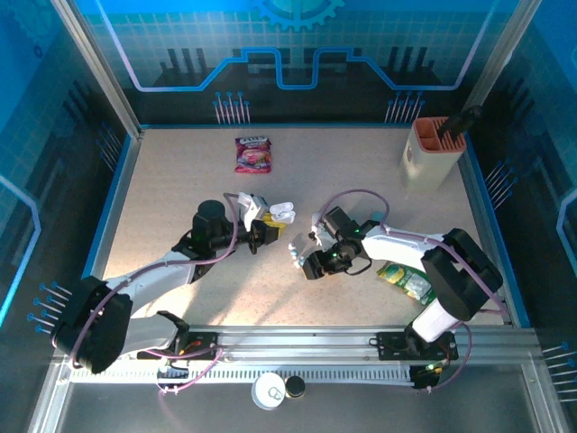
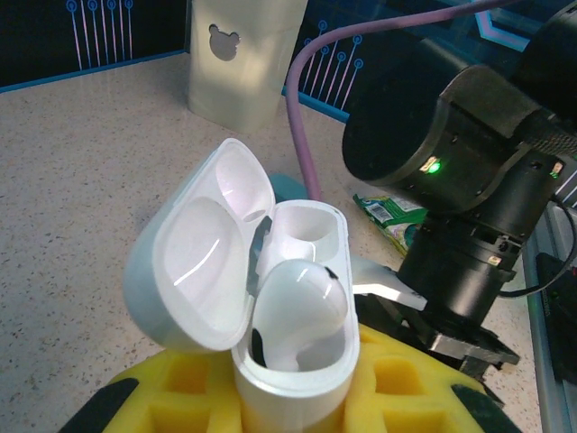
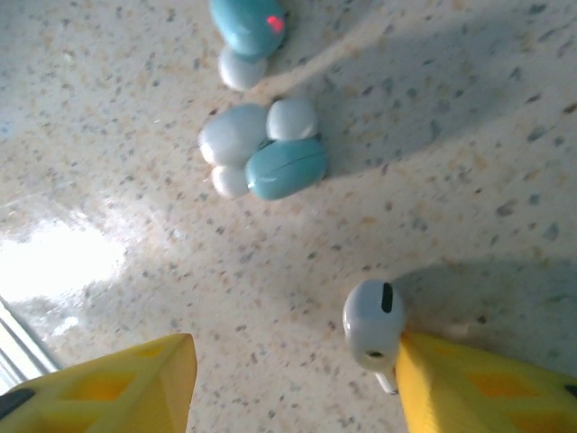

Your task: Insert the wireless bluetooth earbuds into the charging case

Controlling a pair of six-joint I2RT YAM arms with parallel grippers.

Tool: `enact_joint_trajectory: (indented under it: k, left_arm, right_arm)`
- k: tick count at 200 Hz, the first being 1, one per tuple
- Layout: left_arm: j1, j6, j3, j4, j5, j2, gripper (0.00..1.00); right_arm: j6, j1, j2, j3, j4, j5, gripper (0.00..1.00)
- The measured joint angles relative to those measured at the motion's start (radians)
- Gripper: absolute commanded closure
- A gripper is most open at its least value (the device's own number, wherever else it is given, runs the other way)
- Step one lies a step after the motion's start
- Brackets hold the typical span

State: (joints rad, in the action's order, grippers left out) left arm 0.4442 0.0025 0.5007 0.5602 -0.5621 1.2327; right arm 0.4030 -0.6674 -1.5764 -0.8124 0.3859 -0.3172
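My left gripper [image 2: 293, 392] is shut on the white charging case [image 2: 297, 379], its yellow pads [image 2: 406, 379] on both sides. The lid [image 2: 203, 271] stands open to the left. One white earbud [image 2: 302, 302] sits in the near slot; the far slot [image 2: 311, 225] is bare. From above, the case [image 1: 281, 213] is at the table's middle, ahead of the left gripper [image 1: 268, 231]. My right gripper [image 1: 302, 255] hangs close by. The right gripper [image 3: 293, 352] is open over the table, and a white earbud [image 3: 371, 329] rests against its right finger [image 3: 478, 388]. Pale-blue and white earbuds [image 3: 270, 158] lie further off.
A pink snack packet [image 1: 253, 153] lies at the back and a beige holder [image 1: 433, 152] stands at the back right. A green packet [image 1: 406, 280] lies by the right arm. Another pale-blue piece with a red light [image 3: 248, 23] lies beyond the cluster.
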Motion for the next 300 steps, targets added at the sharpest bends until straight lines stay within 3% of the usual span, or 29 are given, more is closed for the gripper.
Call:
enact_joint_trajectory:
  k: [59,111,181,240,300]
  left_arm:
    - [0.0,-0.002,0.0,0.015,0.0,0.029,0.9]
    - [0.0,0.0,-0.001,0.013,0.001,0.021,0.89]
    - [0.0,0.005,-0.021,0.013,0.009,-0.015,0.89]
    - [0.0,0.005,-0.025,0.014,0.009,-0.016,0.89]
    - [0.0,0.005,-0.034,0.014,0.016,-0.024,0.89]
  right_arm:
    - [-0.024,0.021,0.019,-0.058,0.055,0.026,0.41]
    - [-0.055,0.024,-0.1,-0.182,0.12,0.079,0.52]
    - [-0.059,0.011,-0.146,-0.182,0.156,0.076,0.69]
    - [-0.056,0.011,-0.148,-0.171,0.162,0.077,0.67]
    - [-0.055,0.007,-0.158,-0.166,0.167,0.083,0.78]
